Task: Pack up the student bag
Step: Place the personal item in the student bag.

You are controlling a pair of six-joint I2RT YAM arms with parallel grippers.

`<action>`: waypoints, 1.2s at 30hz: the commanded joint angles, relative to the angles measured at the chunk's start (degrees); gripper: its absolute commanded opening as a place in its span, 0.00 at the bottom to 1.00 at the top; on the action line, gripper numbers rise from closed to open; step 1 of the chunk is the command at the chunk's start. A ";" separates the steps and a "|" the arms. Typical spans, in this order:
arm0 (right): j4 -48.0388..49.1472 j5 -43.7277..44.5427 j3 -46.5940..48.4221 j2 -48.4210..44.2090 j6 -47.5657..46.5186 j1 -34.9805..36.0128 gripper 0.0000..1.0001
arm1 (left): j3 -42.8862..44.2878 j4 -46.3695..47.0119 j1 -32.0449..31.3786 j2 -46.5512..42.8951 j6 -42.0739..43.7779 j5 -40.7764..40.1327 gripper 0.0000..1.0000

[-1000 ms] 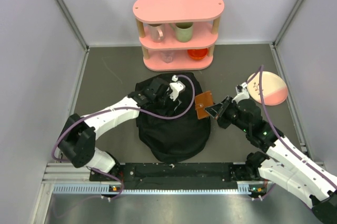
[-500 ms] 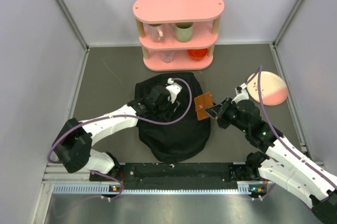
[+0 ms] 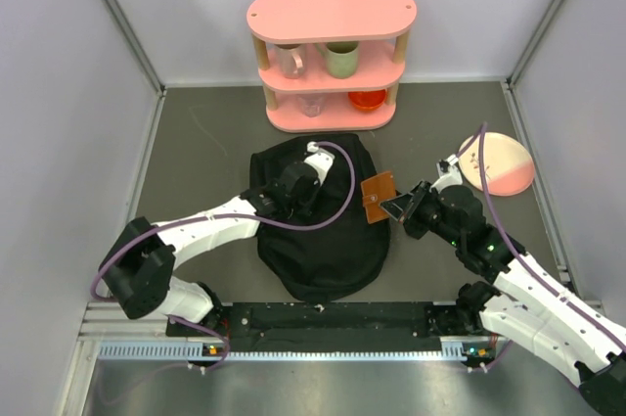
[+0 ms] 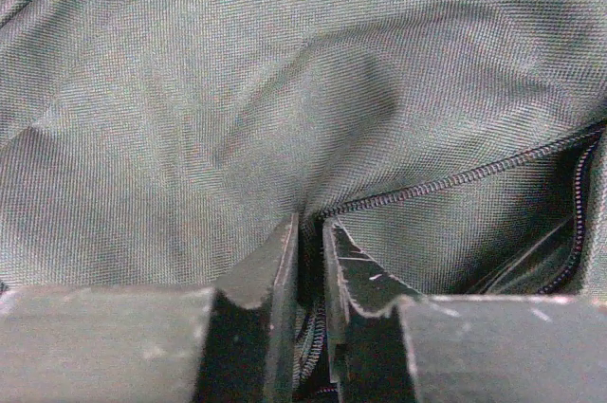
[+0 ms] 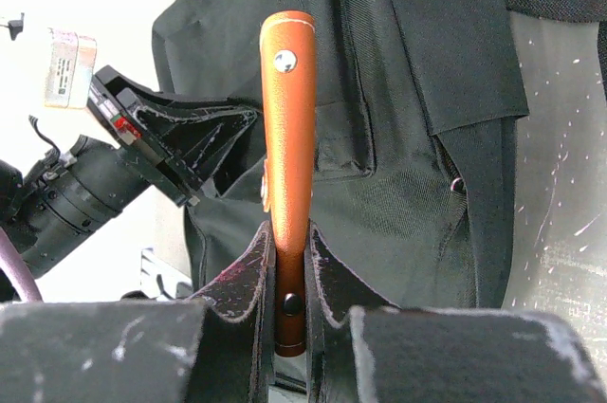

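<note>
The student bag [image 3: 323, 240] is a large black backpack lying flat in the middle of the table. My left gripper [image 3: 298, 187] is pressed down on its upper part. In the left wrist view its jaws [image 4: 310, 225] stand almost together, pinching the bag's zipper edge [image 4: 455, 180] between them. My right gripper [image 3: 398, 207] hovers at the bag's right side, shut on a brown leather wallet [image 3: 379, 197]. The right wrist view shows the wallet [image 5: 289, 109] standing on edge between the fingers [image 5: 245, 275], with the bag [image 5: 417, 156] behind it.
A pink three-tier shelf [image 3: 331, 54] with mugs and an orange bowl stands behind the bag. A pink and white plate [image 3: 499, 163] lies at the right, near the wall. Grey walls close in both sides.
My left gripper has shifted across the bag's upper part and its jaws have closed on the zipper edge. The right arm and the wallet have stayed put.
</note>
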 commanded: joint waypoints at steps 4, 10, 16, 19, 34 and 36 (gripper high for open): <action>2.00 -0.42 1.18 0.44 -0.90 0.03 0.00 | 1.82 -2.47 0.34 -5.14 -1.24 4.05 0.00; 8.50 -8.22 1.89 3.33 -0.73 0.03 0.00 | 7.09 -6.78 0.34 -9.99 -2.38 9.86 0.00; 17.37 -18.51 2.15 8.87 2.51 0.47 0.00 | 11.84 -11.43 0.34 -8.86 -3.96 9.96 0.00; 21.94 -22.38 0.49 11.15 6.56 1.43 0.00 | 13.69 -12.76 0.34 -7.80 -5.11 8.99 0.00; 38.83 -26.09 -5.14 27.24 19.13 6.54 0.00 | 15.63 -12.85 0.34 -7.97 -9.42 4.68 0.00; 40.05 -25.47 -5.06 29.60 19.66 6.54 0.00 | 15.37 -12.50 0.34 -8.41 -9.42 6.44 0.00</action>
